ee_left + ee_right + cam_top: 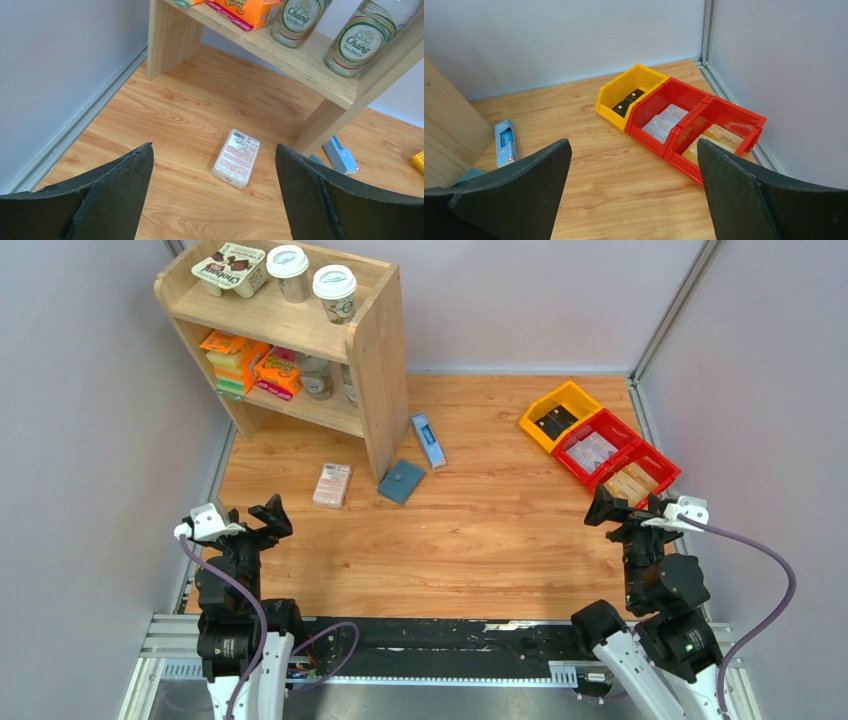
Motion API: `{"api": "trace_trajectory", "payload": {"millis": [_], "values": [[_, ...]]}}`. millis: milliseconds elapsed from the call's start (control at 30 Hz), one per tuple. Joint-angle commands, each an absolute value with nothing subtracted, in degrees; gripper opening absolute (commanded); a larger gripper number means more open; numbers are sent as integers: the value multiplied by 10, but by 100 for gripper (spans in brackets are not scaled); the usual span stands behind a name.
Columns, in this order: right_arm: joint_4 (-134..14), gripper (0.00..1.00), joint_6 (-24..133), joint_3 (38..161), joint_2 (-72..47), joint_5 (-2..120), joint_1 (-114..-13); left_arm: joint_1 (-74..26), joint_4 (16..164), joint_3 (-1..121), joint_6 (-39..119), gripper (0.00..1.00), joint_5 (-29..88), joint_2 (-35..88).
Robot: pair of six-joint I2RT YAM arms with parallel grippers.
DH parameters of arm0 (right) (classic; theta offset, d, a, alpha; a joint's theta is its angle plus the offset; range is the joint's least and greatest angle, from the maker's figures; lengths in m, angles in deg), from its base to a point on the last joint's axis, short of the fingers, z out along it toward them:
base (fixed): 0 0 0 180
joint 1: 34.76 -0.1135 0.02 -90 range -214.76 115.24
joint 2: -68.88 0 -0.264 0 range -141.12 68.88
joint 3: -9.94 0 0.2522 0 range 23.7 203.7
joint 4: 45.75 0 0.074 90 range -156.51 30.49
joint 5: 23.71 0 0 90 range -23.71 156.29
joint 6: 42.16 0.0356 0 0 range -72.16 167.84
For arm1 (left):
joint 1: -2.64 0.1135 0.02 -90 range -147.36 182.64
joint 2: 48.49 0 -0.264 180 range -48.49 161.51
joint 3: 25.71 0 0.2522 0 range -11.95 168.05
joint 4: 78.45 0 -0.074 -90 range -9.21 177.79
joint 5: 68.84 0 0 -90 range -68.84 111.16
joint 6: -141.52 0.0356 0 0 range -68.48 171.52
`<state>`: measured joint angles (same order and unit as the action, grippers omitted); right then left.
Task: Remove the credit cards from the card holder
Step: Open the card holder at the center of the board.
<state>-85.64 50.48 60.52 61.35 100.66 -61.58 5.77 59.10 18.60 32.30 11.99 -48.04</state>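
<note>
One card holder (402,481) lies just beside the shelf (385,360), with three bins (604,418) well to its right. The left pincer (262,525) and right pincer (622,512) are both spread.

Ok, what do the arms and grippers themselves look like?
Black jointed arms, white lower links. The left gripper and right gripper each have broad black wedge fingers, a white wrist block and a trailing purple-grey cable.

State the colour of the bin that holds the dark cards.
The bin is yellow, seen best in the right wrist view.
</note>
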Motion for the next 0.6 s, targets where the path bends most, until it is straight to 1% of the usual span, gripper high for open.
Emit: {"api": "trace_trajectory", "payload": {"millis": [0, 167, 333, 400, 567], "values": [[-854, 100, 521, 626, 597, 990, -618, 59, 596, 191, 324, 98, 132, -495], [-867, 100, 619, 644, 535, 956, -618, 59, 594, 192, 323, 100, 136, -495], [-828, 100, 674, 636, 446, 814, -618, 59, 586, 198, 323, 100, 152, -488], [-808, 100, 709, 631, 405, 770, -619, 59, 577, 205, 323, 100, 155, -460], [-731, 100, 779, 608, 293, 673, -619, 59, 554, 222, 319, 100, 175, -442]]}}
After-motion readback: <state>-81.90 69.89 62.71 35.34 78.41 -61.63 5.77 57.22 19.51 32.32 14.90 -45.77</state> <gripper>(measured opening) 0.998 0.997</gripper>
